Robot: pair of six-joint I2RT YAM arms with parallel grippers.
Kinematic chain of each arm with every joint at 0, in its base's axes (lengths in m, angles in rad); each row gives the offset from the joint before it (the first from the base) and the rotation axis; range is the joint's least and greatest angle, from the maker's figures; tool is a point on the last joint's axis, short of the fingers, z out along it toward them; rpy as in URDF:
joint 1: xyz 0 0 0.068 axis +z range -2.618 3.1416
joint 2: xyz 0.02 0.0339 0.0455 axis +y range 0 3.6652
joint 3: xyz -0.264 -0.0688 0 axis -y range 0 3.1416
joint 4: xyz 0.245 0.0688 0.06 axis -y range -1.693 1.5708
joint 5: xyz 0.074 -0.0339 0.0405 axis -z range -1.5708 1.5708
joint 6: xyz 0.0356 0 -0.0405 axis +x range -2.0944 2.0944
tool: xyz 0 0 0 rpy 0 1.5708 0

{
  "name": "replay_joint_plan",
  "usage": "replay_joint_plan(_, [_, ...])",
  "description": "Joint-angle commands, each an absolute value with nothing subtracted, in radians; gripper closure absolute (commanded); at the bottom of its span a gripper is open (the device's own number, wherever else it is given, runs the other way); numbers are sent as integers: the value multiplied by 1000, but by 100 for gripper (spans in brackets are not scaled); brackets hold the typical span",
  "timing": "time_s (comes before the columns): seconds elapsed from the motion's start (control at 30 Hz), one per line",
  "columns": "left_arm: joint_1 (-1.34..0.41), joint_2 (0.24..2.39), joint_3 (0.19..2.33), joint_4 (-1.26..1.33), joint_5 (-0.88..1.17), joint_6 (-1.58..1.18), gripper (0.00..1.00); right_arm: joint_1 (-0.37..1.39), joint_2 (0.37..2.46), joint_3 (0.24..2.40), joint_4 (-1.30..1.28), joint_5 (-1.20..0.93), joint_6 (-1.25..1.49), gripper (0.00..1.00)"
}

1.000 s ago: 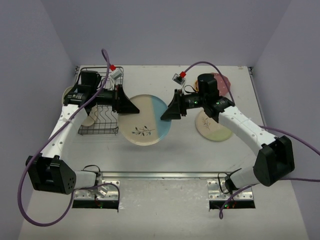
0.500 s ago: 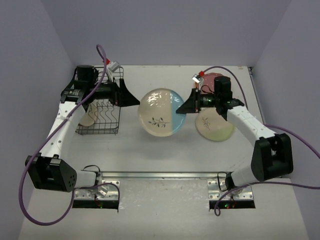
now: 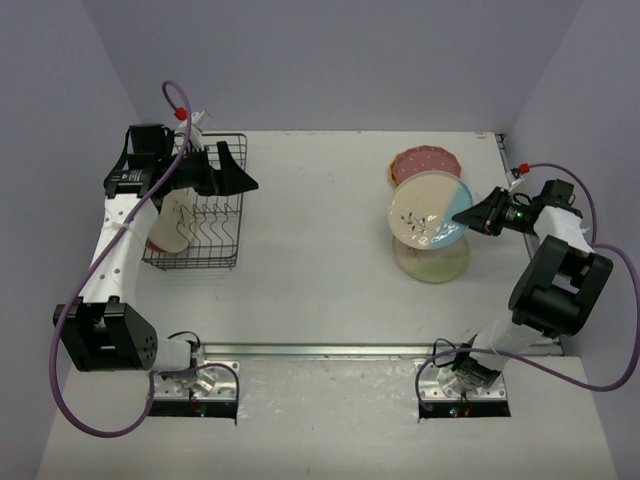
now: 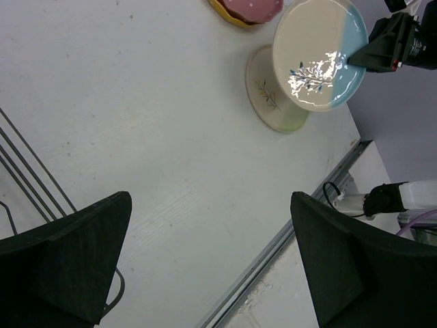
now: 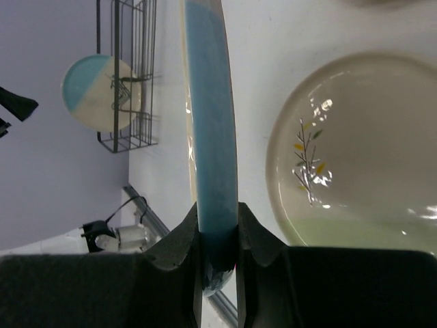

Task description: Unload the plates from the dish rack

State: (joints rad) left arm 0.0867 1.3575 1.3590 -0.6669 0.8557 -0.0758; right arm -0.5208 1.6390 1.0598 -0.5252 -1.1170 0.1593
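Note:
My right gripper (image 3: 482, 214) is shut on the blue rim of a cream and blue plate (image 3: 428, 210) with a leaf sprig. It holds the plate tilted in the air above a cream and green plate (image 3: 432, 262) that lies flat on the table. In the right wrist view the held plate (image 5: 212, 130) stands edge-on between the fingers of the right gripper (image 5: 218, 236). My left gripper (image 3: 238, 176) hangs open and empty over the dish rack (image 3: 200, 255). Another blue and cream plate (image 5: 102, 92) stands in the dish rack (image 5: 126, 41).
A dark pink dotted plate (image 3: 426, 161) lies on a yellow one at the back right, just behind the held plate. A metal rail (image 3: 330, 350) runs along the near table edge. The purple walls stand close on both sides.
The left gripper let go of the blue plate, opened wide and drew back to the rack. The right gripper closed on the plate and carried it right, over the green plate.

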Motion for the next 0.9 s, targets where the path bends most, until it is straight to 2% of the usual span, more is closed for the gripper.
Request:
replay_joint_plan(0.0, [93,1338,1370,-656,861,-61,0,-545,1689,1185,-745,-1229,-92,100])
replay_joint_plan(0.8, [97,1346,1379,-652,894,-63,0,-557,1882,1214,-850,-986,-304,100])
replay_joint_plan(0.87, [98,1347,1379,-652,890,-63,0,-557,1907,1229,-856,-935,-316,97])
